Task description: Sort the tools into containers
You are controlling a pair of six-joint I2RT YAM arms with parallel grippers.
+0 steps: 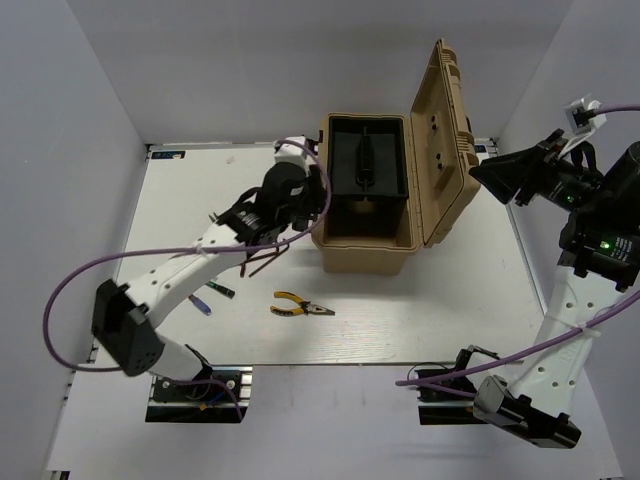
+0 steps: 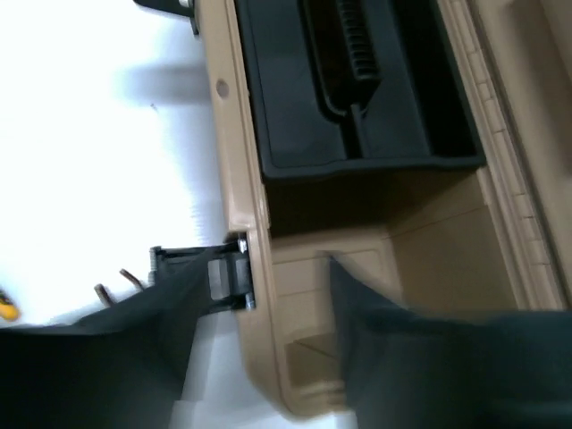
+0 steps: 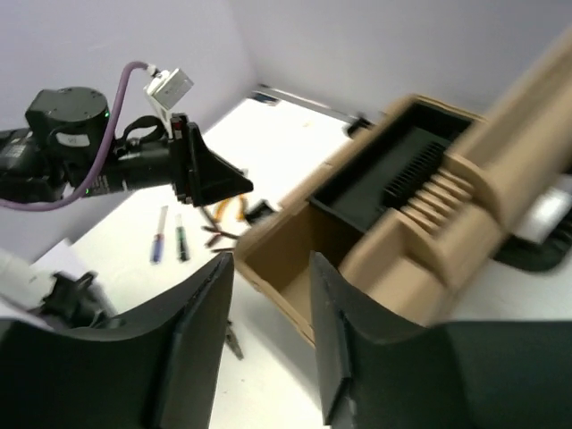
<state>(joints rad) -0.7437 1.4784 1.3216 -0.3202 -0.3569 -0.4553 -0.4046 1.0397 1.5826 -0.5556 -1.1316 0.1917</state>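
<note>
The tan toolbox (image 1: 365,255) stands open mid-table, its lid (image 1: 445,140) upright and a black tray (image 1: 365,165) inside. My left gripper (image 1: 312,212) is open and empty at the box's left wall; in the left wrist view (image 2: 268,357) its fingers straddle that wall (image 2: 241,223) near a black latch (image 2: 210,273). My right gripper (image 1: 487,172) is open and empty, raised right of the lid, also seen in its wrist view (image 3: 273,295). Yellow-handled pliers (image 1: 300,307), dark hex keys (image 1: 262,262), a blue screwdriver (image 1: 200,298) and a green one (image 1: 222,290) lie on the table.
The right wrist view shows the box's empty front compartment (image 3: 308,250), the tray (image 3: 384,179), both screwdrivers (image 3: 161,234) and the left arm's gripper (image 3: 206,174). White walls enclose the table on the left, back and right.
</note>
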